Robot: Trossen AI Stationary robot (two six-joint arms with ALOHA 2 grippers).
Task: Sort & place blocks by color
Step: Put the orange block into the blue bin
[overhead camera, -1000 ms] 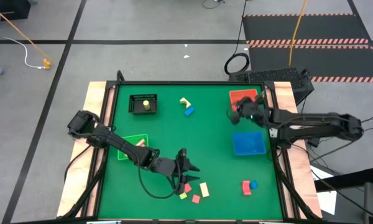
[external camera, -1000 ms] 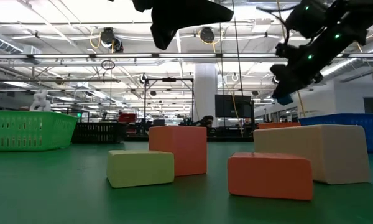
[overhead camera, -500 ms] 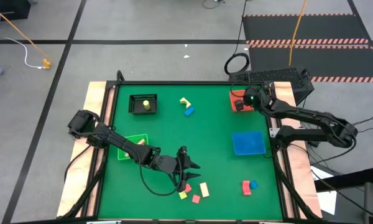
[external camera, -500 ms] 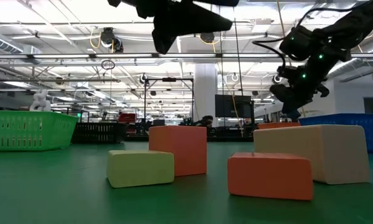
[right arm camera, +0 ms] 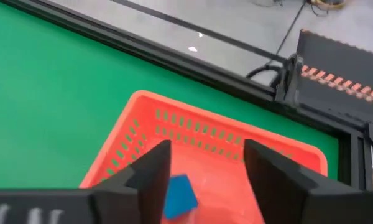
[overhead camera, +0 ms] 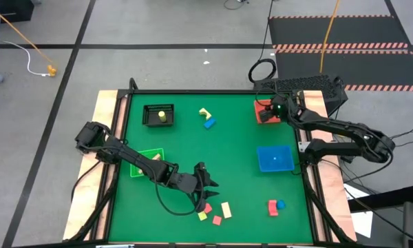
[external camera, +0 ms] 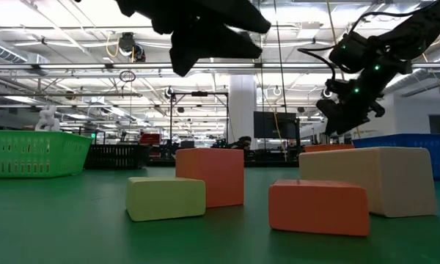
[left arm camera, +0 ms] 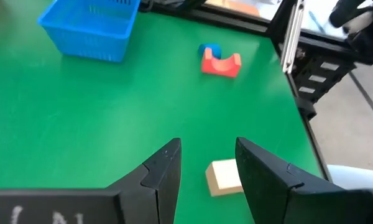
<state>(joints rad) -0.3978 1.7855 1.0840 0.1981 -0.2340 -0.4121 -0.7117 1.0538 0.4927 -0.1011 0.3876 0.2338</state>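
Near the table's front edge lies a cluster of blocks: a red one (overhead camera: 206, 207), a cream one (overhead camera: 226, 209), a yellow one (overhead camera: 202, 217) and another red one (overhead camera: 217, 220). My left gripper (overhead camera: 208, 187) hangs open above them, the cream block (left arm camera: 224, 177) showing below its fingertips (left arm camera: 208, 155). My right gripper (overhead camera: 265, 114) hovers open over the red bin (right arm camera: 143, 134) at the far right. A blue block (right arm camera: 179, 194) shows inside that bin below its fingers; whether it touches one I cannot tell.
A red arch block (overhead camera: 272, 206) and a blue block (overhead camera: 281, 204) lie near right. A yellow (overhead camera: 204, 112) and a blue block (overhead camera: 208, 123) lie far centre. The black bin (overhead camera: 150, 117) holds a yellow block. The green bin (overhead camera: 141, 165) stands left, the blue bin (overhead camera: 275, 159) right.
My right gripper has gone toward the table's far edge, from between the red and blue bins to over the red bin, with the blue block at its tips; the block now lies below its fingers. My left gripper has sunk a little over the cluster.
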